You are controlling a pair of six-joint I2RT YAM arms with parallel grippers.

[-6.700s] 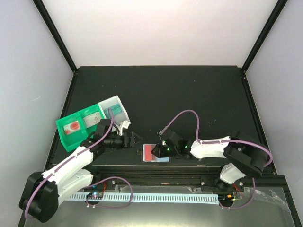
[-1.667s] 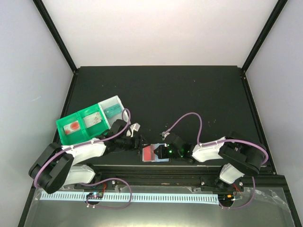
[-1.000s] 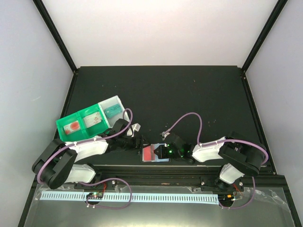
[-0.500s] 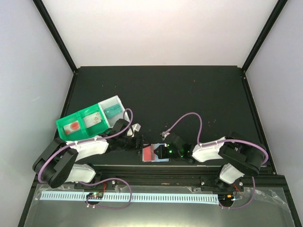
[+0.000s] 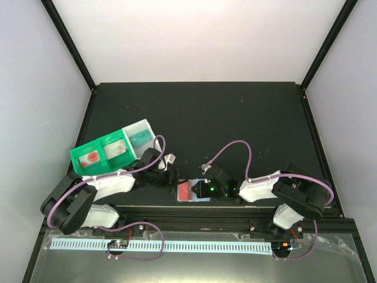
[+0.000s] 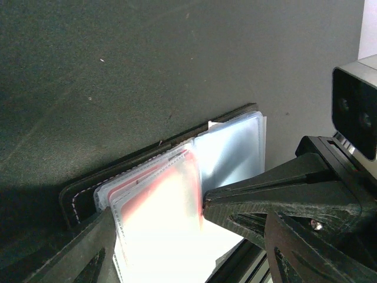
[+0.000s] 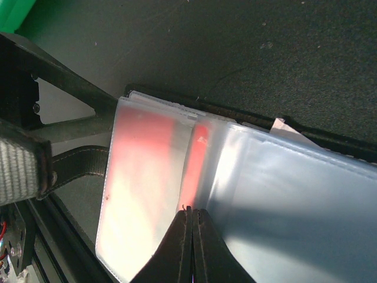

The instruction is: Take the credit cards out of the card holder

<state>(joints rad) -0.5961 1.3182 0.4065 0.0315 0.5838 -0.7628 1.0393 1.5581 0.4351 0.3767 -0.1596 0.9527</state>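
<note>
The card holder (image 5: 204,198) lies open at the table's near edge between my two arms. Its left clear sleeve holds a red card (image 5: 185,190); the right panel is pale blue. In the left wrist view my left gripper (image 6: 156,215) is open, one finger on each side of the raised sleeve with the red card (image 6: 147,194), my right gripper's fingertip touching its edge; the holder's dark edge (image 6: 76,200) shows behind. My right gripper (image 7: 191,211) is shut, tips pressed on the clear sleeves at the fold, beside the red card (image 7: 141,153). Whether it pinches a sleeve is hidden.
A green-and-clear compartment tray (image 5: 77,155) stands left of the holder, with a red card and a teal card in it. A small white part sits on the left wrist. A black rail (image 5: 188,211) runs along the near edge, right in front of the holder.
My left arm has swung from beside the tray to the holder's left edge. Over the last second it stayed practically still. The right arm has stayed on the holder.
</note>
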